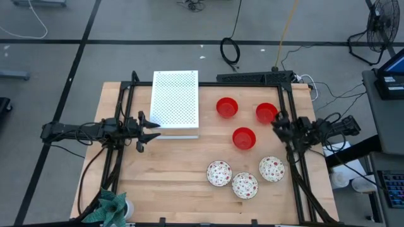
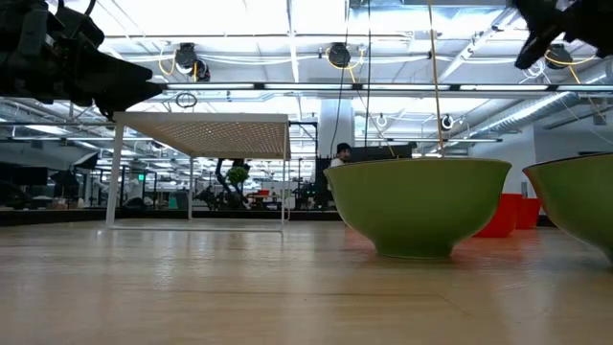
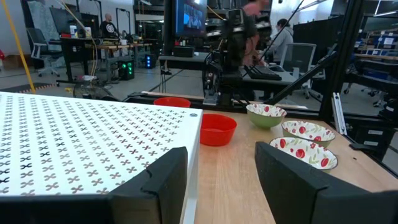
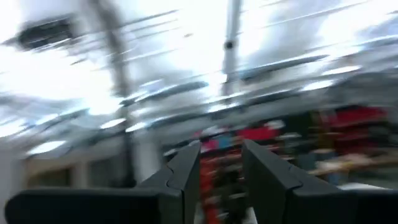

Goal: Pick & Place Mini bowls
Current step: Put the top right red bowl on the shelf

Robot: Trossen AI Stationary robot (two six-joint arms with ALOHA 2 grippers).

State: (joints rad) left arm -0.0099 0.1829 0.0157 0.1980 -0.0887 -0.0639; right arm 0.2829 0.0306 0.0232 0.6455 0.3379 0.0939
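Note:
Three glossy red mini bowls (image 1: 226, 107) (image 1: 266, 113) (image 1: 243, 138) stand on the wooden table, right of the middle. Three white mini bowls with red speckles inside (image 1: 219, 173) (image 1: 245, 185) (image 1: 271, 168) stand nearer the front edge. In the low view the patterned bowls show green outsides (image 2: 421, 206). My left gripper (image 1: 154, 129) (image 3: 221, 155) hovers level and open at the table's left, beside the white perforated board (image 1: 175, 101). My right gripper (image 1: 276, 123) (image 4: 221, 149) is open too. It is raised by the rightmost red bowl and tipped upward, with nothing between its fingers.
The perforated board (image 2: 201, 134) stands on thin legs at the far left of the table. A black power strip (image 1: 255, 77) lies along the far edge. A green plant (image 1: 110, 208) sits at the near left corner. Bare wood lies between the board and the bowls.

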